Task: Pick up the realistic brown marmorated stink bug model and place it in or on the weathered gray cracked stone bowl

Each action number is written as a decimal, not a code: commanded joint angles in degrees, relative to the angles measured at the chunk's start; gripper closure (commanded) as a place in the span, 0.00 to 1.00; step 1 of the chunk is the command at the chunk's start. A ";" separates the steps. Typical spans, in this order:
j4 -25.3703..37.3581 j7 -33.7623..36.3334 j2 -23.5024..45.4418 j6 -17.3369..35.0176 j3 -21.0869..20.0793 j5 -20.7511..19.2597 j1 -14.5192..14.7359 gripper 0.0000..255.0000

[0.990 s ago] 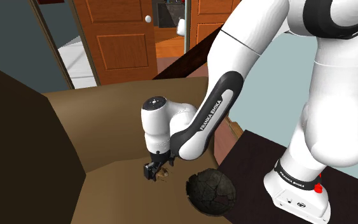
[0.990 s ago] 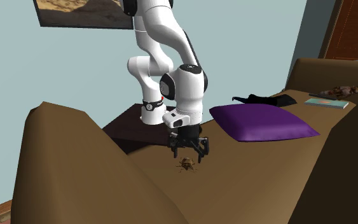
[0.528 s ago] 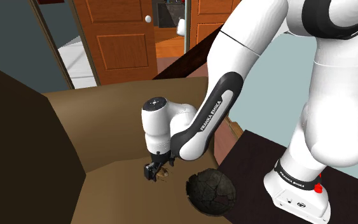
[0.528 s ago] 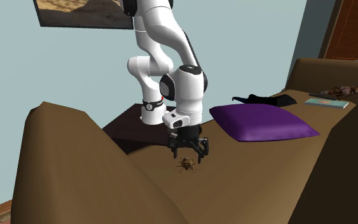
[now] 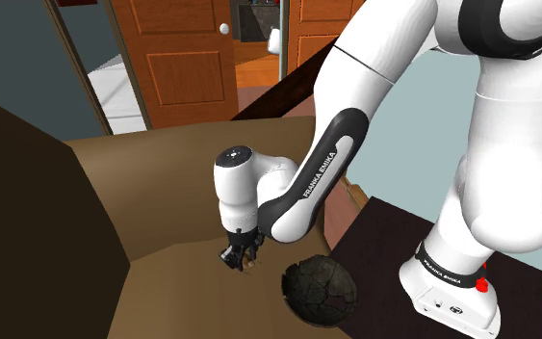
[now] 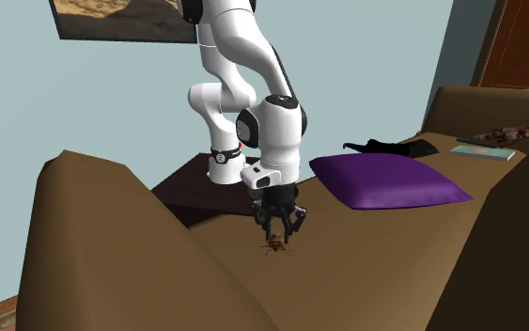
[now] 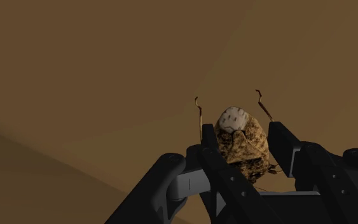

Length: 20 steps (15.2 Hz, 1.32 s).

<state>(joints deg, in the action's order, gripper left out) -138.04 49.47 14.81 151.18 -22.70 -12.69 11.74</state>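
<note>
Pincer (image 6: 278,233) clamped on mottled brown stink bug (image 7: 240,141), down at brown sofa seat (image 6: 375,254); cracked dark bowl (image 5: 319,289) near.

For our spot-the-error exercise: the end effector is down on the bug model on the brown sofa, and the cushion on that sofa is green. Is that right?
No: the cushion is purple, not green, as the second exterior view shows. The end effector is indeed down on the bug model on the brown sofa.
</note>
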 commanded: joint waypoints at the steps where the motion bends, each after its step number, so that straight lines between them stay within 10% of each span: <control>1: -0.23 0.00 0.17 -0.04 0.08 0.01 -0.05 1.00; 20: 1.16 -7.88 -13.13 -13.22 -3.57 11.03 -2.32 1.00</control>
<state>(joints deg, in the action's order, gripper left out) -136.98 42.14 2.49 138.79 -26.26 -2.25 9.53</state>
